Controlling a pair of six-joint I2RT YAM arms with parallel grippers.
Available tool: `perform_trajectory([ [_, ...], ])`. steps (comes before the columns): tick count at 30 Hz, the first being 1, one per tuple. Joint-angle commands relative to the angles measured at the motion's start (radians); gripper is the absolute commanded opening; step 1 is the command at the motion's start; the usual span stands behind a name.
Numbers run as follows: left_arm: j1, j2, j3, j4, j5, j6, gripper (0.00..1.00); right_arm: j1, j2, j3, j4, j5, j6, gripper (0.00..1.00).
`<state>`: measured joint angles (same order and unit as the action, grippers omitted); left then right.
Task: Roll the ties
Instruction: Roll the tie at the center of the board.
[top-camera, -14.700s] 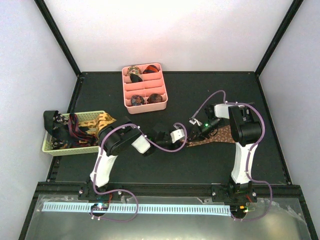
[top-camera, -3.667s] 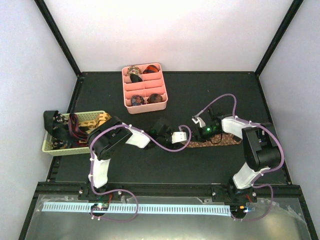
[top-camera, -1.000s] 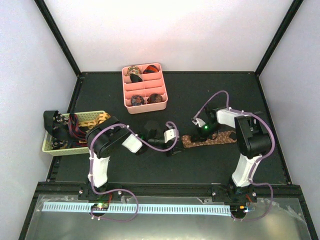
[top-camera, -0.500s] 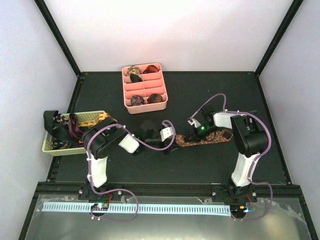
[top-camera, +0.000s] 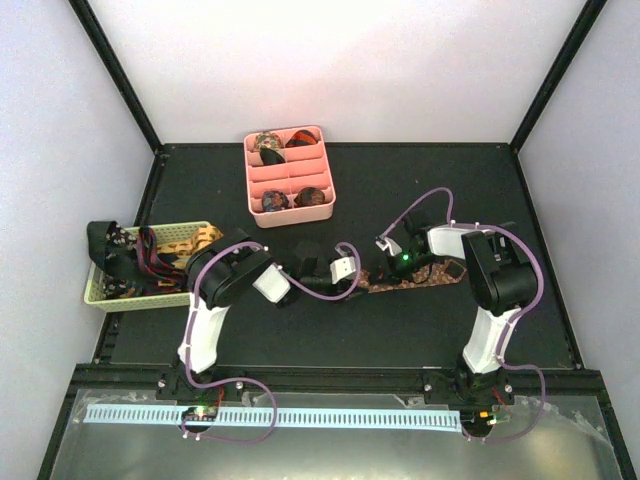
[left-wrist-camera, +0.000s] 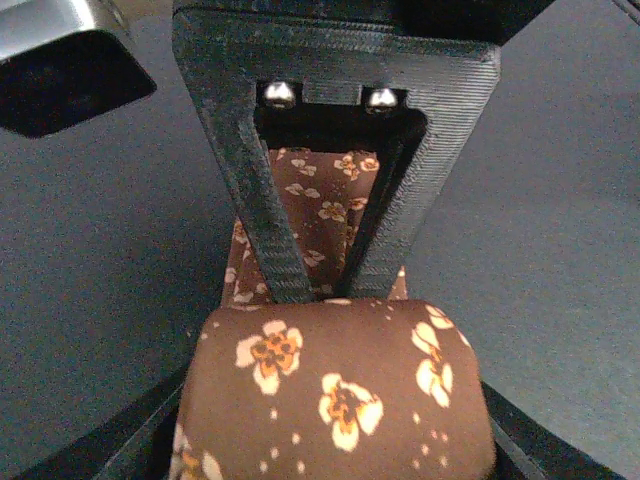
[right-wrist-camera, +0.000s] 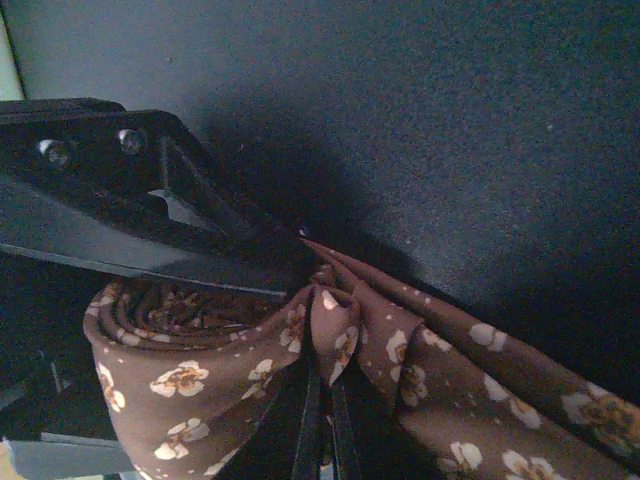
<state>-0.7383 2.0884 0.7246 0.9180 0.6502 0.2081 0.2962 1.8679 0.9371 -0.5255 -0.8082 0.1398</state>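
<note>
A brown tie (top-camera: 432, 276) with orange flowers lies as a short strip on the black mat at centre right. Its left end is wound into a roll (left-wrist-camera: 335, 390) around my left gripper's fingers (left-wrist-camera: 262, 225). My left gripper (top-camera: 362, 280) is shut on the tie (left-wrist-camera: 318, 215), which runs between its fingers. My right gripper (top-camera: 393, 271) is right beside the roll. In the right wrist view it (right-wrist-camera: 322, 405) is shut on a bunched fold of the tie (right-wrist-camera: 345, 330), with the roll (right-wrist-camera: 180, 375) to the left.
A pink divided tray (top-camera: 327, 172) at the back holds several rolled ties (top-camera: 312, 196). A pale woven basket (top-camera: 140, 300) at the left edge holds several loose ties (top-camera: 150, 258). Black frame posts stand at the mat's corners.
The tie's free strip has grown shorter as it wound onto my left gripper. In the last half second my left wrist shifted a little right; the right gripper stayed by the roll.
</note>
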Motion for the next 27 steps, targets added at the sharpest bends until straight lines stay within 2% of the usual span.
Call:
perform_trajectory([
  [1,-0.02,0.029,0.041,0.003,0.007,0.023,0.53,0.014,0.037,-0.041,-0.019,0.153,0.0,0.02],
  [6,-0.023,0.012,0.042,-0.15,-0.011,0.083,0.43,0.014,0.032,-0.036,-0.021,0.145,-0.004,0.02],
  [10,-0.024,-0.03,0.069,-0.447,-0.112,0.167,0.37,0.012,-0.006,-0.033,-0.021,0.143,-0.014,0.04],
  [14,-0.024,-0.048,0.058,-0.572,-0.185,0.216,0.34,0.006,-0.031,-0.004,-0.085,0.14,-0.07,0.22],
  [22,-0.033,-0.037,0.101,-0.722,-0.232,0.252,0.3,-0.068,-0.1,0.04,-0.261,0.088,-0.187,0.33],
  [27,-0.04,-0.029,0.123,-0.775,-0.246,0.258,0.3,-0.068,-0.147,0.045,-0.231,-0.014,-0.147,0.45],
])
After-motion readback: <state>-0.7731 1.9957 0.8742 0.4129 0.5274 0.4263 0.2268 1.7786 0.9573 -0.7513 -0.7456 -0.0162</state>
